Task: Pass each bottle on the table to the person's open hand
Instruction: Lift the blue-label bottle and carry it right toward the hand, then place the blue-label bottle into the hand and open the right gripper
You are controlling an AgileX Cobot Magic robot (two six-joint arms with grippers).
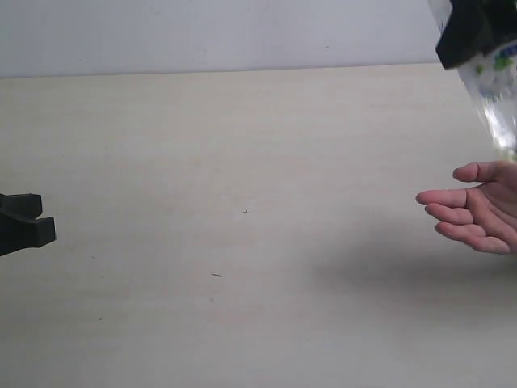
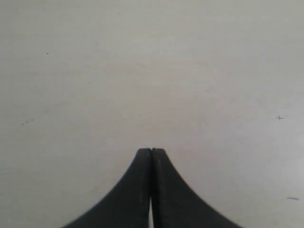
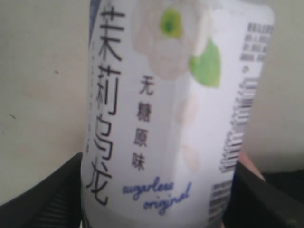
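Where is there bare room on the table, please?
The table is bare across the middle, between the left pincer and the hand. It is crowded at the right edge: the right pincer holds a bottle above the hand.

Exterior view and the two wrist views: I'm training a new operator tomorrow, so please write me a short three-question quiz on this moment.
1. True or false: the left robot hand is shut and holds nothing.
2. Multiple choice: what does the right robot hand hold? A) a bottle with a white printed label; B) a pink cup; C) nothing.
3. Fill in: in the exterior view the person's open hand is palm up, just ___ the bottle.

Key: 1 true; 2 A; 3 below.
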